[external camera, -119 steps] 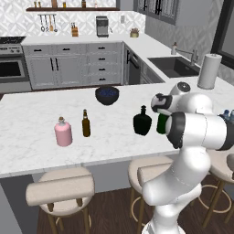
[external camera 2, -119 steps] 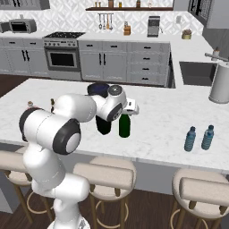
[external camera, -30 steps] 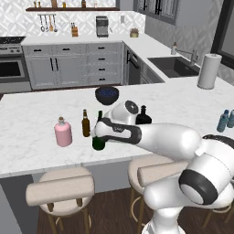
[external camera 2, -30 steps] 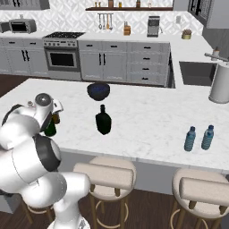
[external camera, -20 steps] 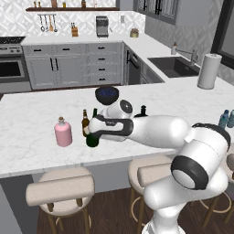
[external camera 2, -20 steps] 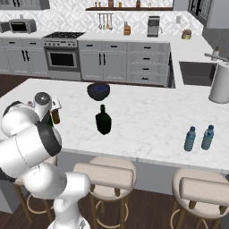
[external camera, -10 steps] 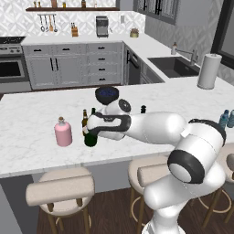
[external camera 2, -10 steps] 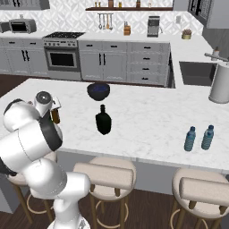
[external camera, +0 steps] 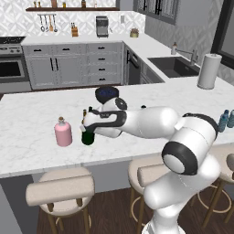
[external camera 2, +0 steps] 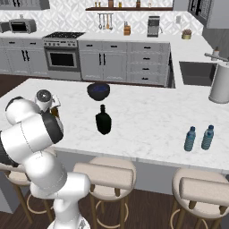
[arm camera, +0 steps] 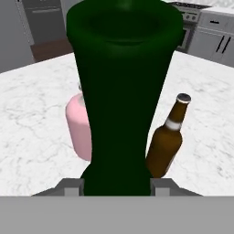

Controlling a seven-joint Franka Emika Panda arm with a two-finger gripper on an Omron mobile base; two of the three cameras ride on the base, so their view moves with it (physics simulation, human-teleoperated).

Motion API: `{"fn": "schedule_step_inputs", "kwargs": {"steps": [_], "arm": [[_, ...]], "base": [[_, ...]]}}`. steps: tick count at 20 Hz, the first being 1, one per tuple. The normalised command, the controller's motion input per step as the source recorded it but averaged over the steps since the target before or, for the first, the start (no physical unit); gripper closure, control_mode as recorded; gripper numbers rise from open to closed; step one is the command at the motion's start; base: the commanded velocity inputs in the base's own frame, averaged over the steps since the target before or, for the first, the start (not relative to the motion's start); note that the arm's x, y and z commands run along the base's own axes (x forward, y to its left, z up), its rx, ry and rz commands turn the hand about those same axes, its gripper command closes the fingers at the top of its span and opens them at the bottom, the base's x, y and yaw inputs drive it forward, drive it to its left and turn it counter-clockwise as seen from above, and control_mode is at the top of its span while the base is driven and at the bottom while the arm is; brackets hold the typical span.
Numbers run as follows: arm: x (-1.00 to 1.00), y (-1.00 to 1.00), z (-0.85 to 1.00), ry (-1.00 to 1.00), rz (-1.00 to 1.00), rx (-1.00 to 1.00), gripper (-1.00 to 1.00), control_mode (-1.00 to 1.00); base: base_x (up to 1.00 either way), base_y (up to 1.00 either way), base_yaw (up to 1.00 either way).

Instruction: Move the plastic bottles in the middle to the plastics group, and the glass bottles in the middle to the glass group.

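The dark-green wine bottle (arm camera: 124, 91) is pinched just below its neck in the gripper (arm camera: 117, 185) and is held just beside the pink bottle (external camera: 63, 133) and the brown bottle (arm camera: 168, 139), at the glass group on the counter (external camera: 27, 119). The setting-down step appears to be in hand; whether the base touches the marble cannot be told. Next, a release without knocking the neighbours is called for. The squat black bottle (external camera 2: 103, 120) is left mid-counter, and two pale-blue bottles (external camera 2: 199, 138) stand close together.
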Motion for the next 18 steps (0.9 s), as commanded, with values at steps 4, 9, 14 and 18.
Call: {"fn": "schedule_step_inputs", "kwargs": {"steps": [4,9,14,18], "arm": [[0.17,0.1,-0.06,0.0,0.0,0.0,1.0,-1.0],[0.05,0.15,-0.59,0.0,0.0,0.0,1.0,-1.0],[0.02,0.06,-0.33,0.0,0.0,0.0,1.0,-1.0],[0.15,0.0,-0.06,-0.02,0.0,0.0,1.0,-1.0]], "base": [[0.0,0.0,0.0],[0.0,0.0,0.0],[0.0,0.0,0.0],[0.0,0.0,0.0]]}}
